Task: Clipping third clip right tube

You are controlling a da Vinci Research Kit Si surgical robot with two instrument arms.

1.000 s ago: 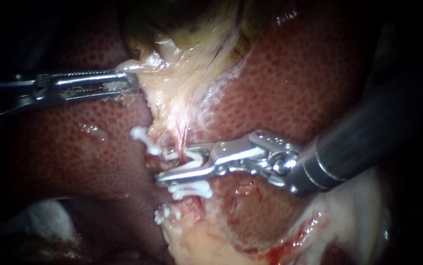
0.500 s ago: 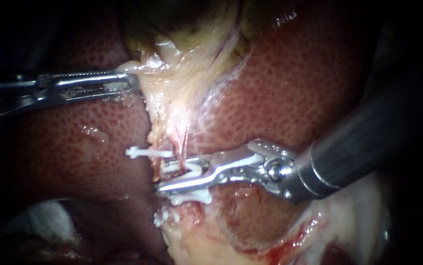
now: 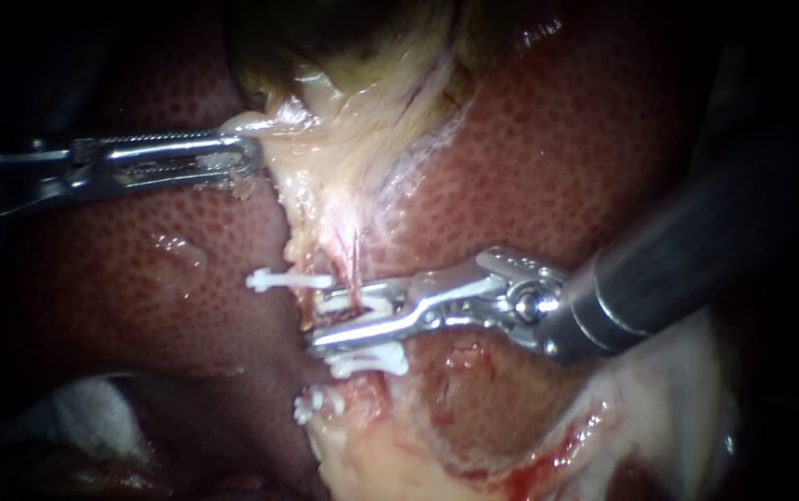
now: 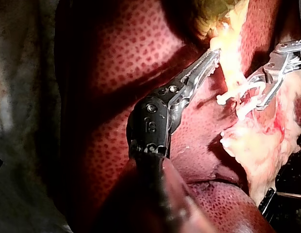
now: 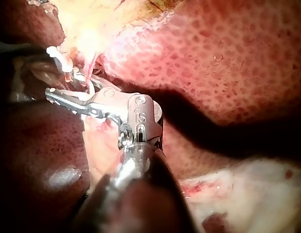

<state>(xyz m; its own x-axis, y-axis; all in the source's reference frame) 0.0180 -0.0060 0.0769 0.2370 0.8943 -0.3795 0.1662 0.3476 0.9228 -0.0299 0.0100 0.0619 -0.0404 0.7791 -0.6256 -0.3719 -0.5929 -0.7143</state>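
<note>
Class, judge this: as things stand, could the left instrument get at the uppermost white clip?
Probably not yet. The left instrument has its jaws shut on pale tissue below the gallbladder, so it would have to let go first. Otherwise only bare liver lies between it and the clip.

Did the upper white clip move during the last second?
Yes. The upper clip swung from slanted to level; its free end dropped away from the left instrument.
</note>
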